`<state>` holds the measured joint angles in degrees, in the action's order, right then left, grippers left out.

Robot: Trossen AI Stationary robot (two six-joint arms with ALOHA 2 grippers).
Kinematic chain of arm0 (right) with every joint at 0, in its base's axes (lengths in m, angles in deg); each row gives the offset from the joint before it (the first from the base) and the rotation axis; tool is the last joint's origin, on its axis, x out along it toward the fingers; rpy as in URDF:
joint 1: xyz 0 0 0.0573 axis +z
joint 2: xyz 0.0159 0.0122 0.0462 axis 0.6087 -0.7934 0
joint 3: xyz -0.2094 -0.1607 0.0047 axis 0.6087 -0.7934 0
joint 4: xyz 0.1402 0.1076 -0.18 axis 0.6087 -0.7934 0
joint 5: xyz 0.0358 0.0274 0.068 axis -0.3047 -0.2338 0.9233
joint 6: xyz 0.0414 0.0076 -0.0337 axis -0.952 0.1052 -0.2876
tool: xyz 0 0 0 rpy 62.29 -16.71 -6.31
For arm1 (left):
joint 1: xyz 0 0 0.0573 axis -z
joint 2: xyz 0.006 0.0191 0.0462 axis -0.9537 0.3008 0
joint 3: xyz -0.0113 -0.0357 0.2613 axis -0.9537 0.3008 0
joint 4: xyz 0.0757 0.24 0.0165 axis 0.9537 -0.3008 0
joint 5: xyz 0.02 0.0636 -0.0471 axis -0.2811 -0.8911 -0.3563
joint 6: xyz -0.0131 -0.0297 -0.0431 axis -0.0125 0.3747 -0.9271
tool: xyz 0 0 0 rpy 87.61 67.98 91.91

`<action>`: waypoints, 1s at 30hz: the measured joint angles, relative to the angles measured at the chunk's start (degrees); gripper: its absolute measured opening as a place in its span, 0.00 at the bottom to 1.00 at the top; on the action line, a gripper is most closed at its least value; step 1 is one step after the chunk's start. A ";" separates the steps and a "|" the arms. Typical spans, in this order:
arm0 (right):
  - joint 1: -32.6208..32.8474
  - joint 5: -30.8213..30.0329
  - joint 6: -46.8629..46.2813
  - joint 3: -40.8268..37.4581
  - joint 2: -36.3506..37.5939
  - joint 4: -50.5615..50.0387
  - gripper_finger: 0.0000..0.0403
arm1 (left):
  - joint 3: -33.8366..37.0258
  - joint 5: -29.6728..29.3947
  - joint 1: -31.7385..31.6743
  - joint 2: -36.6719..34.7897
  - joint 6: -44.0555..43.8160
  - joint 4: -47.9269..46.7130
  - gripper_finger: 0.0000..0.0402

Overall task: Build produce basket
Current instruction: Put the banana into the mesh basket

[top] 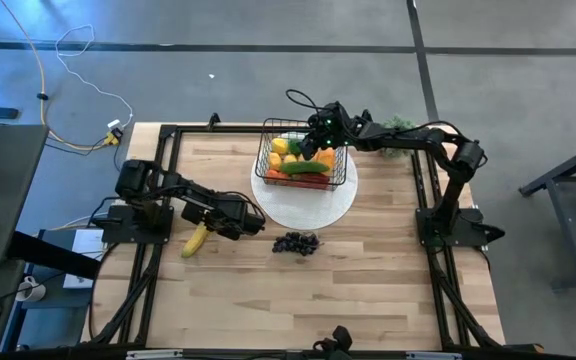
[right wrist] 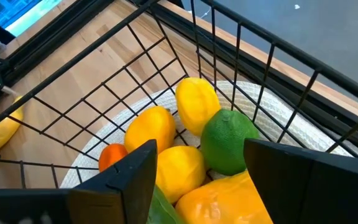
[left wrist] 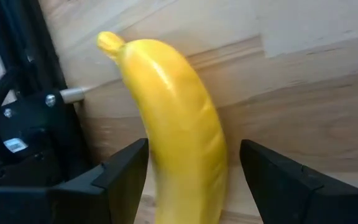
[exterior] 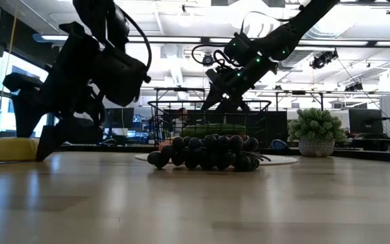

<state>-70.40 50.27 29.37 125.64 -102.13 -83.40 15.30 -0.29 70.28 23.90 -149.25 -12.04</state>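
While the right gripper (top: pixel 313 140) hangs over the basket (top: pixel 268 150) with its fingers spread and nothing between them, the basket sits on the white plate (top: pixel 308 205), filled with produce (top: pixel 303 160). The left gripper (top: pixel 208 222) lies low on the table (top: pixel 368 280), jaws apart on either side of the banana (top: pixel 196 240) without gripping it. Dark grapes (top: pixel 296 242) lie just beside the plate.
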 joint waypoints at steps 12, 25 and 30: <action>-0.48 1.29 5.40 6.85 0.07 -9.38 0.55 | 0.65 -0.62 0.04 0.65 3.24 2.31 0.47; -0.59 0.51 5.88 13.38 0.09 -17.82 0.55 | 2.52 1.64 0.11 -4.49 8.99 4.78 0.34; -0.59 0.54 4.48 13.55 0.09 -19.23 0.55 | 2.49 1.43 -1.39 -10.69 12.08 4.99 0.34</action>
<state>-70.99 50.80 33.85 139.19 -102.04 -102.64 17.79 1.14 68.89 13.21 -137.17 -7.05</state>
